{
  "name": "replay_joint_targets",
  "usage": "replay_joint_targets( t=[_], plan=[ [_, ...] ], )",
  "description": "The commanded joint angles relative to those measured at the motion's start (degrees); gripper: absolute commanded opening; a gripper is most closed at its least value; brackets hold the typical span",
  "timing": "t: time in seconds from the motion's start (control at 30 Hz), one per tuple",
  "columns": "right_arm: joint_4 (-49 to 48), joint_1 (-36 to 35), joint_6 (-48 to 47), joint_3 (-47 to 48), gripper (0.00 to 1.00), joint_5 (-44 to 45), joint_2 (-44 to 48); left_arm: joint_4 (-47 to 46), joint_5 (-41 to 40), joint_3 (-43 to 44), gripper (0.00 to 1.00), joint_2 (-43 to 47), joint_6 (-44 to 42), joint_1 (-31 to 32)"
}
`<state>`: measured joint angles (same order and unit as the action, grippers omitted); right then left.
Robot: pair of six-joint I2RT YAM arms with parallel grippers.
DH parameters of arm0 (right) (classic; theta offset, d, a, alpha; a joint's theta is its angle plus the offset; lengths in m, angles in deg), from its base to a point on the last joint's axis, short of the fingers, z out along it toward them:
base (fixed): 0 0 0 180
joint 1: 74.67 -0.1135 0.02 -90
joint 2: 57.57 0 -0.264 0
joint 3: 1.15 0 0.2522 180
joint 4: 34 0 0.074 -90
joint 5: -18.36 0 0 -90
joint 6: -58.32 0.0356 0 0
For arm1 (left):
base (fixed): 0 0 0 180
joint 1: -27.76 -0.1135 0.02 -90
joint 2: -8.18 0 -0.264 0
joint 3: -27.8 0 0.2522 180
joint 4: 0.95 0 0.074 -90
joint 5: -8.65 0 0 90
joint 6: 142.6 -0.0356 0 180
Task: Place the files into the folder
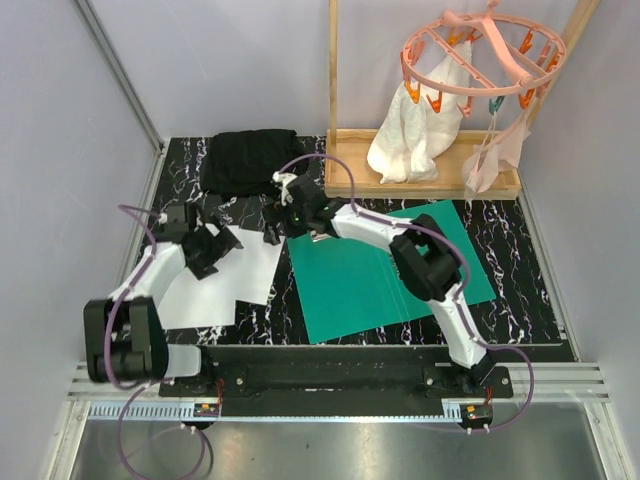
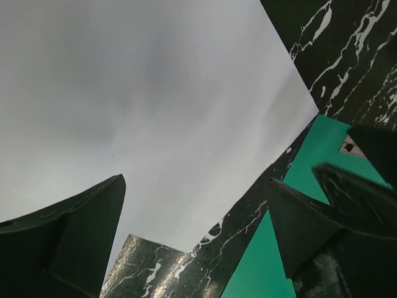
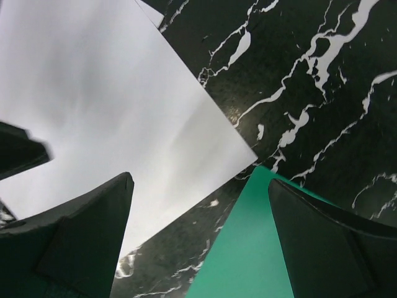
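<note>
Marble table (image 1: pixel 510 240); pickup step, poised over 2 papers (image 1: pixel 235 285) beside folder (image 1: pixel 350 285), left gripper (image 1: pixel 222 243), right gripper (image 1: pixel 274 228) spread, empty. Next: pinch sheet edge.

Seen from above, the left arm (image 1: pixel 158 272) covers the upper left part of the files (image 1: pixel 215 290), the right arm (image 1: pixel 430 265) hides the folder (image 1: pixel 360 290) along its far edge, and both wrist views cut files and folder off at the frame's edge.
</note>
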<state>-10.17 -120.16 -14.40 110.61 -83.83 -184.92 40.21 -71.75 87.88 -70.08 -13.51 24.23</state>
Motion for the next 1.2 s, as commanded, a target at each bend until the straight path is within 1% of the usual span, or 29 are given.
replay_joint_targets(
  t=[0.0,0.13,0.27,0.33,0.4,0.47,0.6,0.7,0.83,1.03,1.1,1.17],
  plan=[
    [2.59,-0.03,-11.82,8.78,1.00,-1.62,-4.83,-1.21,-0.55,-5.09,0.99,8.29,3.26,-0.07],
    [5.75,-0.03,-14.81,14.75,1.00,-2.57,-10.88,-1.12,-1.52,-8.26,0.99,11.89,5.90,-0.16],
    [11.01,-0.29,-16.92,21.60,1.00,-5.04,-15.28,-1.21,-3.71,-9.85,0.99,11.11,8.28,-0.16],
    [12.52,-0.91,-16.93,22.85,1.00,-5.83,-16.61,-1.29,-3.89,-10.38,0.99,10.15,9.86,-0.07],
    [13.31,-1.35,-19.12,22.94,1.00,-7.32,-16.88,-1.99,-4.59,-11.08,0.99,9.88,10.91,-0.07],
    [14.63,-2.14,-20.17,23.03,1.00,-9.61,-17.23,-2.26,-7.04,-11.69,0.99,10.14,11.97,-0.16],
    [17.62,-3.20,-20.71,23.56,0.99,-11.54,-17.76,-2.35,-8.64,-13.80,0.99,11.37,14.69,-0.16],
    [18.15,-3.28,-19.39,22.94,0.98,-13.65,-17.58,-2.79,-8.90,-14.51,0.99,11.55,15.40,-0.16],
    [18.32,-3.28,-17.63,23.03,0.97,-14.35,-17.41,-3.05,-8.73,-14.51,0.99,10.50,15.49,-0.07],
    [17.89,-3.20,-9.56,25.05,0.97,-18.14,-16.36,-3.31,-8.82,-15.30,0.99,11.02,15.40,-0.07],
    [17.45,-3.11,-7.36,25.23,0.98,-18.83,-15.74,-3.23,-8.73,-15.56,0.99,11.37,15.14,-0.16],
    [16.22,-2.32,-2.97,25.23,0.99,-20.50,-15.39,-3.23,-8.81,-15.91,0.98,11.64,14.88,-0.07]
  ],
)
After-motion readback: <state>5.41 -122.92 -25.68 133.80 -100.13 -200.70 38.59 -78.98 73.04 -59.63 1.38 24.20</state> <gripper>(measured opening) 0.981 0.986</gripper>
